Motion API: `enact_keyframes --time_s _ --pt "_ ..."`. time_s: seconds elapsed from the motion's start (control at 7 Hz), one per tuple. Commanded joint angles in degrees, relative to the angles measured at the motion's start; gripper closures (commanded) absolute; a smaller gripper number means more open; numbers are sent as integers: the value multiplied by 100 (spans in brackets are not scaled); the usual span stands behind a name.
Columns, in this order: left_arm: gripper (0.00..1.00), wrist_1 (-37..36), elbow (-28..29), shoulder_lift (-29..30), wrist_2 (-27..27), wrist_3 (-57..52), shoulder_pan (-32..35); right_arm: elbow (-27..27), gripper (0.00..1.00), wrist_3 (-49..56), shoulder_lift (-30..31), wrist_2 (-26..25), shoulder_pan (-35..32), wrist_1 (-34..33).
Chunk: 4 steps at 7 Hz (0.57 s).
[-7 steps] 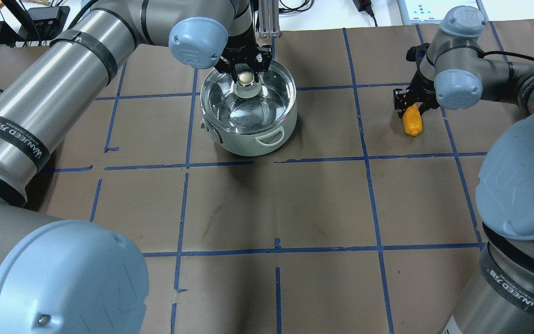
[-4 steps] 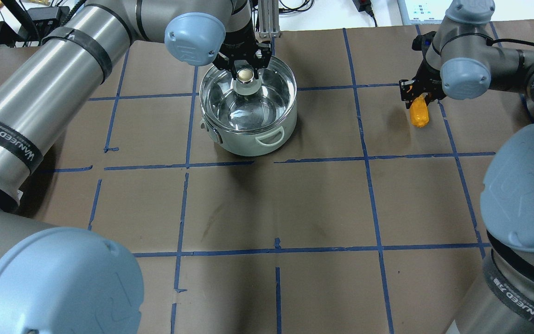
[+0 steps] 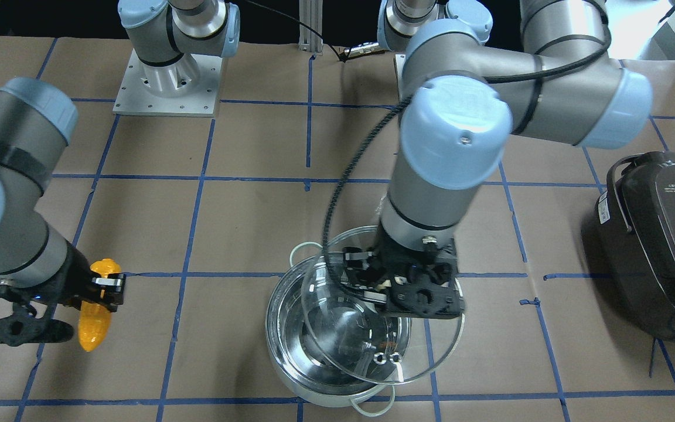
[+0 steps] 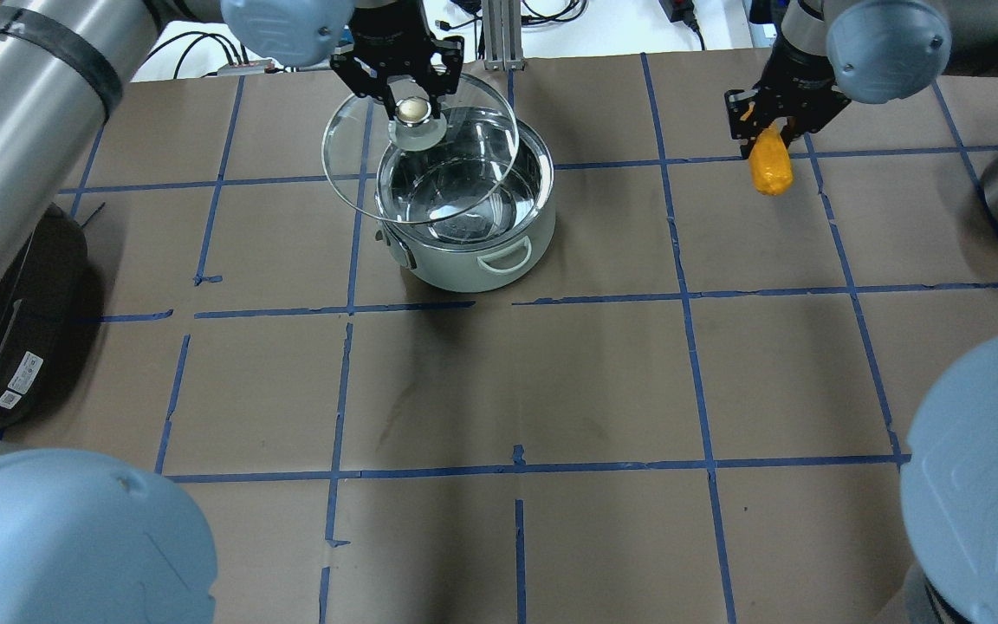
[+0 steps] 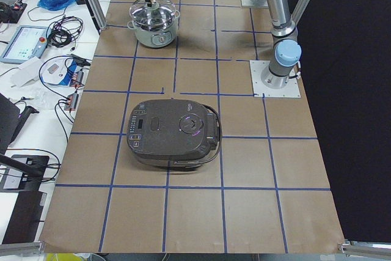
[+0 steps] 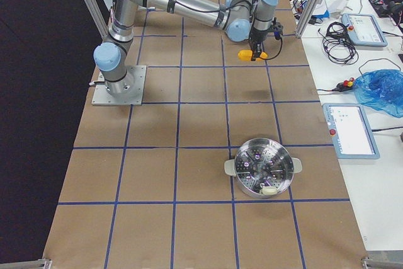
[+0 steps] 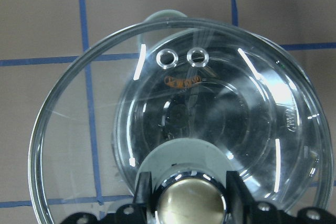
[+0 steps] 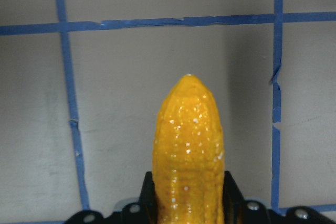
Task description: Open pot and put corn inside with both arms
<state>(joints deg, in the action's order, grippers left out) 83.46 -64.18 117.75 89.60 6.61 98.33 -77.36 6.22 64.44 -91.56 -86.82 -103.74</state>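
Glass lid (image 4: 378,169) now lifted off pot (image 4: 473,256), hanging over its left rim; left gripper (image 4: 413,108) clamped on knob (image 7: 190,202). Right gripper (image 4: 766,130) grips corn (image 4: 769,166), raised off table (image 4: 551,390), well right of pot. Mouth still part-covered, I think; lid must clear before drop.

The table (image 4: 551,390) is wearing a brown paper cover, which blue tape (image 4: 516,472) is dividing into a grid of squares. The pot (image 4: 464,260) is standing upright on the far middle squares, straddling a tape line. A dark rice cooker (image 5: 174,132) is sitting towards the robot's left end, and a steel steamer pot (image 6: 264,194) towards the right end, both well apart from the pot. Two metal mounting plates (image 5: 259,87) are lying flat at the robot's edge
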Motion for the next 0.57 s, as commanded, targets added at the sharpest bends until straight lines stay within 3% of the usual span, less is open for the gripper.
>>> enact_keyframes --time_s 0.0,0.14,0.43 --pt "97 144 -51 -129 13 -841 -908 1400 95 -521 -490 -38 -973 1069" --pt "98 66 -94 36 -12 -1028 -1225 1808 95 -925 -790 23 -1438 1110" --pt "98 -337 -331 432 -21 -1135 -1491 1856 95 -2094 -1142 85 -2380 552"
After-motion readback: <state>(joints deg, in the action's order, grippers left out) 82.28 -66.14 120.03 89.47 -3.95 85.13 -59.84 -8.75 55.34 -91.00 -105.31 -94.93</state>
